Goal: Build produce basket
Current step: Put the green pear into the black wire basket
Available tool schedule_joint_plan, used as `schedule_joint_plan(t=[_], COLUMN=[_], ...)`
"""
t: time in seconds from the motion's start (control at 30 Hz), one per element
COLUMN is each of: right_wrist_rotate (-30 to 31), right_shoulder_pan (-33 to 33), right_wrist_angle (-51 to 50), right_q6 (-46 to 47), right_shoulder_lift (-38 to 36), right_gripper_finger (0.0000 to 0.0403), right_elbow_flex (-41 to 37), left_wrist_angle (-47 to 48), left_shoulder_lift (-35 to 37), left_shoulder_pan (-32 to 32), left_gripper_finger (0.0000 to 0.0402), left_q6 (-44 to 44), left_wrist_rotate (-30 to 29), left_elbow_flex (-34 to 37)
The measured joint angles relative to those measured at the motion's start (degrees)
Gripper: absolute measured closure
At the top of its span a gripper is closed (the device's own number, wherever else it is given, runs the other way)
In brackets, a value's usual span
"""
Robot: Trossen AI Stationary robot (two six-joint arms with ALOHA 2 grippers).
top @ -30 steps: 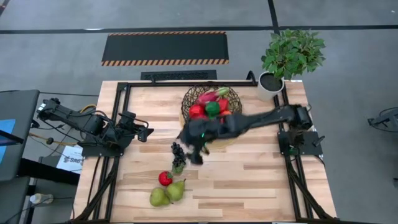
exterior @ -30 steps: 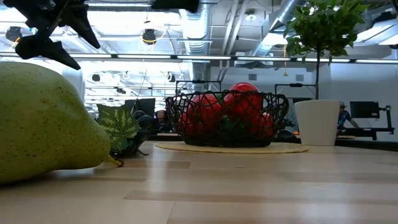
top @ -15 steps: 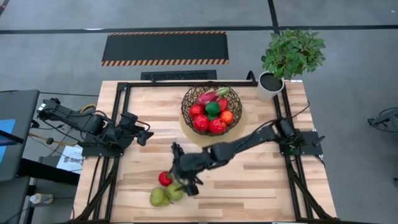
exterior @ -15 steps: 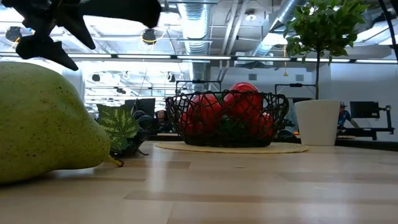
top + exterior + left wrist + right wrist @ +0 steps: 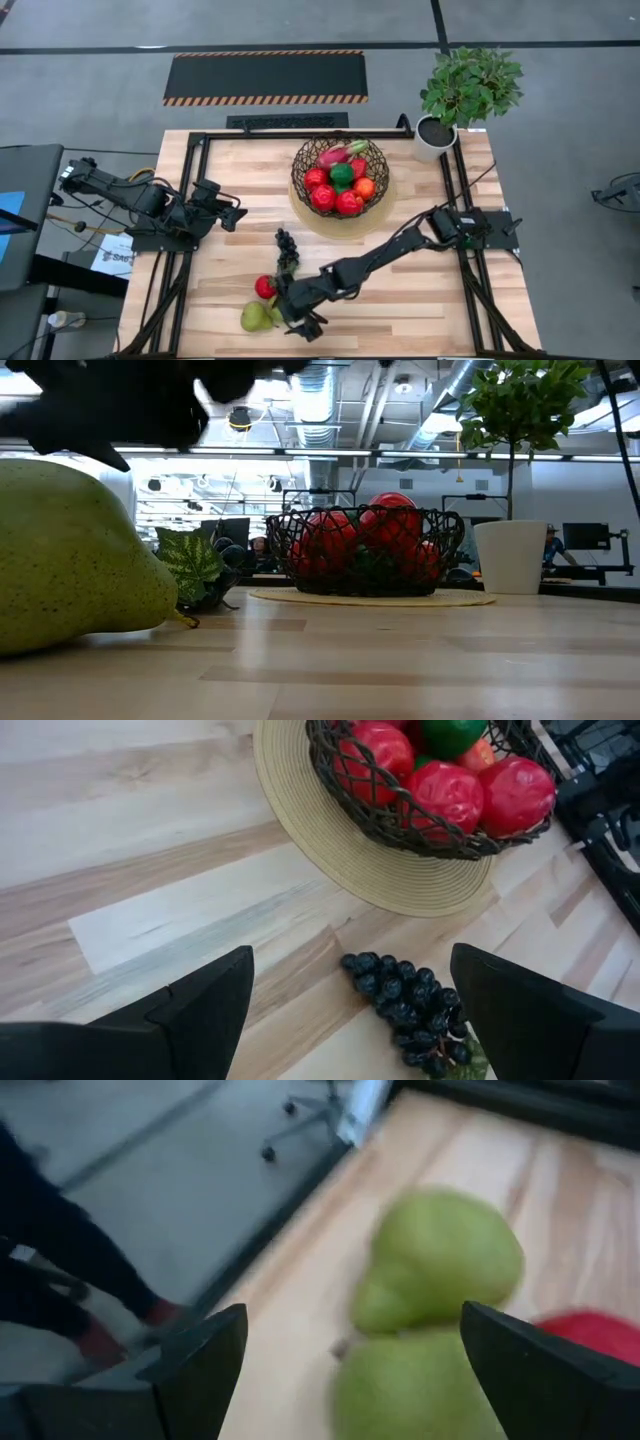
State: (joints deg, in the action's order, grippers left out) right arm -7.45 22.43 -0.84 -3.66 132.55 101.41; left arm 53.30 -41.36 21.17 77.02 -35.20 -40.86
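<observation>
So my right tool point(image 5: 298, 318) is spread wide with nothing in it, hanging right over the two green pears point(image 5: 430, 1300) at the near edge of the counter point(image 5: 440, 300). Wide open on purpose, I figure, since a pear is fat and needs the room. The red fruit point(image 5: 264, 287) sits just beside the tool, the grapes point(image 5: 410, 1005) a bit beyond it. The basket point(image 5: 340, 176) is well behind, already holding most of the produce. My left tool point(image 5: 345, 1020) waits off to the side, open too, holding nothing.

Wooden table point(image 5: 430, 290) bears basket point(image 5: 303, 187), grapes point(image 5: 285, 246), pears point(image 5: 254, 316) (one red fruit point(image 5: 264, 287)).
</observation>
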Motion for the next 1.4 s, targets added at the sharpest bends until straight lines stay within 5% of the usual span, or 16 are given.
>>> schedule_joint_plan(t=[0.6, 0.83, 1.2, 1.4], right_wrist_rotate=[8.2, 9.8, 9.0, 18.0], right_shoulder_pan=[-0.8, -0.4, -3.1, -8.3], right_wrist_angle=[-5.2, -7.2, -13.2, -19.9], right_q6=[7.4, 13.8, 15.9, 12.8], right_shoulder_lift=[1.5, 0.9, -9.8, -19.1], right_gripper_finger=[0.0024, 0.0074, 0.0095, 0.0093], right_elbow_flex=[-1.4, -1.7, -2.0, -2.1], left_wrist_angle=[-0.1, -0.2, -0.2, -0.3], left_shoulder_lift=[0.0, 0.0, 0.0, 0.0], left_shoulder_pan=[0.0, 0.0, 0.0, 0.0], left_gripper_finger=[0.0077, 0.0077, 0.0077, 0.0077], left_q6=[0.1, -0.8, -0.9, -0.9], left_wrist_rotate=[3.4, 3.5, 3.5, 3.3], left_elbow_flex=[0.0, 0.0, 0.0, 0.0])
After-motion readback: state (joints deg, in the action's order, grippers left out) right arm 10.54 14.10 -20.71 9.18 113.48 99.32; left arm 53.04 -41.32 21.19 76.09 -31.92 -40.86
